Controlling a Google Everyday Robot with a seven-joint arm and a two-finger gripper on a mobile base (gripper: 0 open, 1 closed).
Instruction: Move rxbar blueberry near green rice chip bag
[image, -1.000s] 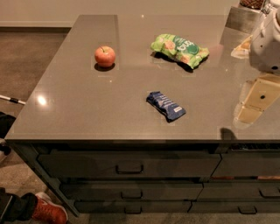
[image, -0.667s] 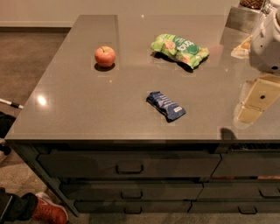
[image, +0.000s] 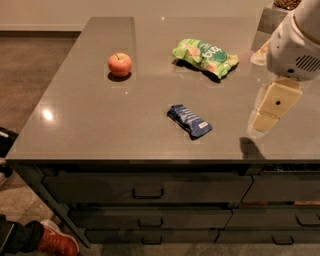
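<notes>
The rxbar blueberry, a small dark blue wrapper with a pale end, lies flat near the front middle of the grey counter. The green rice chip bag lies further back, a little to the right of the bar, well apart from it. My gripper, cream-coloured under a white arm housing, hangs above the counter's right side. It is to the right of the bar and holds nothing.
A red apple sits at the back left of the counter. Drawers with handles run below the front edge. A red shoe is on the floor at the lower left. A container stands at the back right corner.
</notes>
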